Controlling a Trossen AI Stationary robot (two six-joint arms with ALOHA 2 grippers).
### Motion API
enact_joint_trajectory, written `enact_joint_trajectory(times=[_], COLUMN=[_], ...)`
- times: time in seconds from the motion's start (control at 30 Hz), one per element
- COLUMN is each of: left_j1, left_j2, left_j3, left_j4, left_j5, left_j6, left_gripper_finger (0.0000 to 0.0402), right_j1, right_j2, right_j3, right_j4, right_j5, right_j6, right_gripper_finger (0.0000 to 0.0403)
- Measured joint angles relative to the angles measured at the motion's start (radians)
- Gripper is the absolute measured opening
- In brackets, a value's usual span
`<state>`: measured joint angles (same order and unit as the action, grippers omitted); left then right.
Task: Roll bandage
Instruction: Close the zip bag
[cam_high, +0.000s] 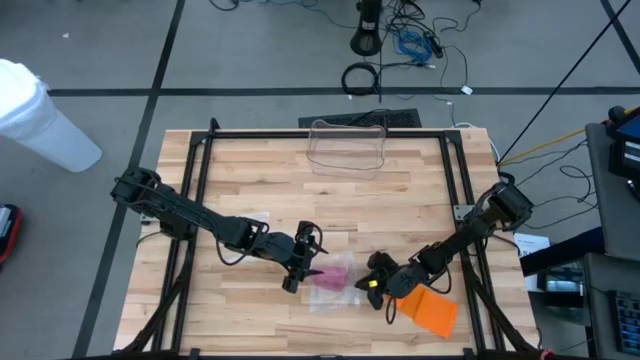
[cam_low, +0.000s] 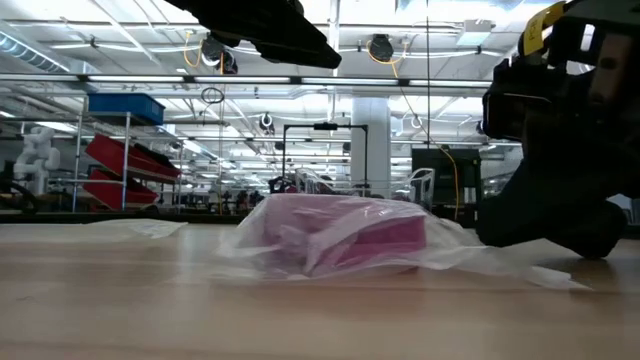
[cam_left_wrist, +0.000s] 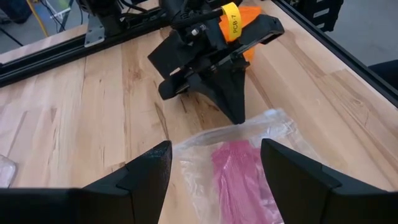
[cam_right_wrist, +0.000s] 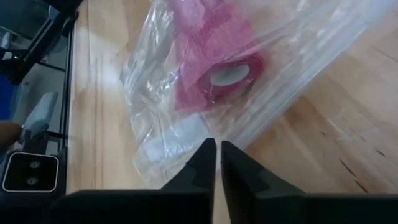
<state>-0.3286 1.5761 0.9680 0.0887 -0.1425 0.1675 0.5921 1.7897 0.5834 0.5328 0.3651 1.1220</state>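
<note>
Right wrist view shows my right gripper (cam_right_wrist: 216, 163) with jaws pinched on the clear bag's (cam_right_wrist: 298, 68) edge, pink bandage roll (cam_right_wrist: 214, 65) inside, lying on the worktop (cam_high: 400, 190). Left gripper (cam_left_wrist: 214, 171) hovers wide. Next, I judge, pull the roll free.

— Where is the table crowded?

— Toward six o'clock. The left gripper (cam_high: 312, 262), fingers spread, sits at nine o'clock of the clear bag (cam_high: 333, 281) with the pink bandage roll (cam_right_wrist: 219, 70); the right gripper (cam_high: 372, 284), fingers pressed together, blocks three o'clock, tips at the bag's edge.

— Anything else nearby?

— An orange sheet (cam_high: 434, 310) beside the right arm, and a clear bin (cam_high: 348, 147) at twelve o'clock.

— Free room?

— Bare wood (cam_high: 400, 200) between bin and bag.
</note>
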Motion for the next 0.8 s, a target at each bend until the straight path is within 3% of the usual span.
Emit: enact_joint_trajectory(times=[0.37, 0.53, 0.67, 0.8], left_j1=[0.0, 0.0, 0.0, 0.0], left_j2=[0.0, 0.0, 0.0, 0.0], left_j3=[0.0, 0.0, 0.0, 0.0], left_j4=[0.002, 0.002, 0.0, 0.0], left_j5=[-0.026, -0.03, -0.03, -0.03], left_j6=[0.003, 0.003, 0.002, 0.002], left_gripper_finger=[0.0253, 0.0253, 0.0253, 0.0253], right_j1=[-0.026, -0.031, -0.03, -0.031], right_j2=[0.007, 0.006, 0.002, 0.0], right_j3=[-0.004, -0.004, -0.002, -0.001], right_j4=[0.179, 0.13, 0.07, 0.095], right_j5=[-0.009, 0.04, 0.001, -0.058], right_j6=[-0.072, -0.049, -0.012, -0.011], right_gripper_finger=[0.0, 0.0, 0.0005, 0.0038])
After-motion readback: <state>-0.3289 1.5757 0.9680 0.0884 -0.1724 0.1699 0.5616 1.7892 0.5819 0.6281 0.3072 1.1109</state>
